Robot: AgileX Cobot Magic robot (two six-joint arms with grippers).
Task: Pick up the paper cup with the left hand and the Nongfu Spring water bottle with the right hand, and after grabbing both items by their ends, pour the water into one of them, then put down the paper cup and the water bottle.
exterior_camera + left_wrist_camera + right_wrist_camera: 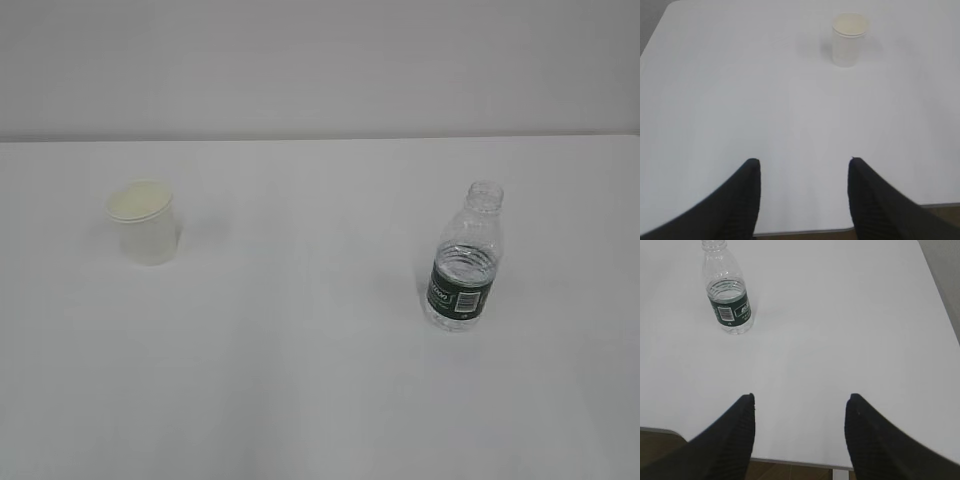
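A small white paper cup (146,222) with a rolled rim stands upright at the left of a plain white table (300,380), well apart from a small clear ribbed plastic bottle (464,260), uncapped, dark green label band, upright at the right and holding some clear water (726,290). The 2 sit apart, apparently 1 per arm. The left hand (804,165) and right hand (800,402), black 2-finger grippers, hang near the table's front edge, jaws spread and holding nothing; neither pickup has begun.
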